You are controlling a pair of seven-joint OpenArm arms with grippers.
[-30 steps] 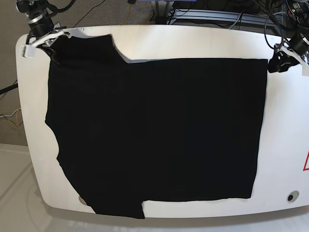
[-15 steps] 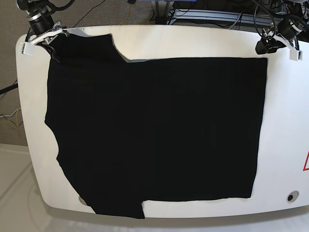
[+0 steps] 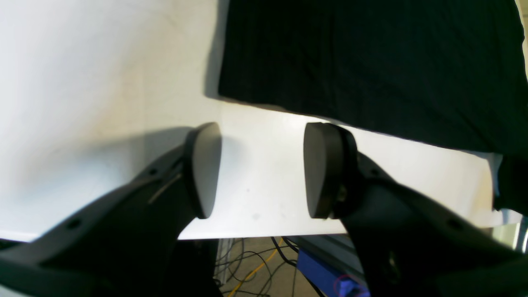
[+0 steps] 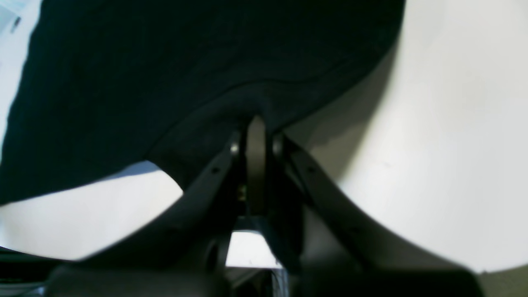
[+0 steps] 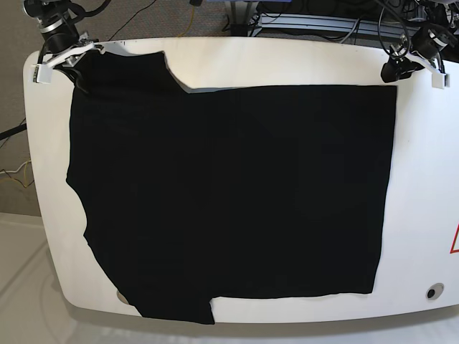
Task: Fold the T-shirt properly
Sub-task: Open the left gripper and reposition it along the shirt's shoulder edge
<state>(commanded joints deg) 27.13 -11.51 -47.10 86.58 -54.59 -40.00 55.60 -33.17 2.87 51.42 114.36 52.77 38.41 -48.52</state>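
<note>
The right pincer [image 4: 256, 123] is clenched on a fold of the T-shirt [image 5: 229, 193] at its far left sleeve corner. The left pincer [image 3: 262, 169] hangs released, jaws wide apart, above bare white worktop [image 5: 423, 179] just beyond the shirt's far right corner. The black shirt lies spread flat across most of the worktop.

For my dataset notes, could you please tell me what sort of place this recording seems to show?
Most likely a robotics lab bench, not a home: a bare white table with the T-shirt spread flat, a robot claw at each far corner, and loose cables and equipment behind the table.
</note>
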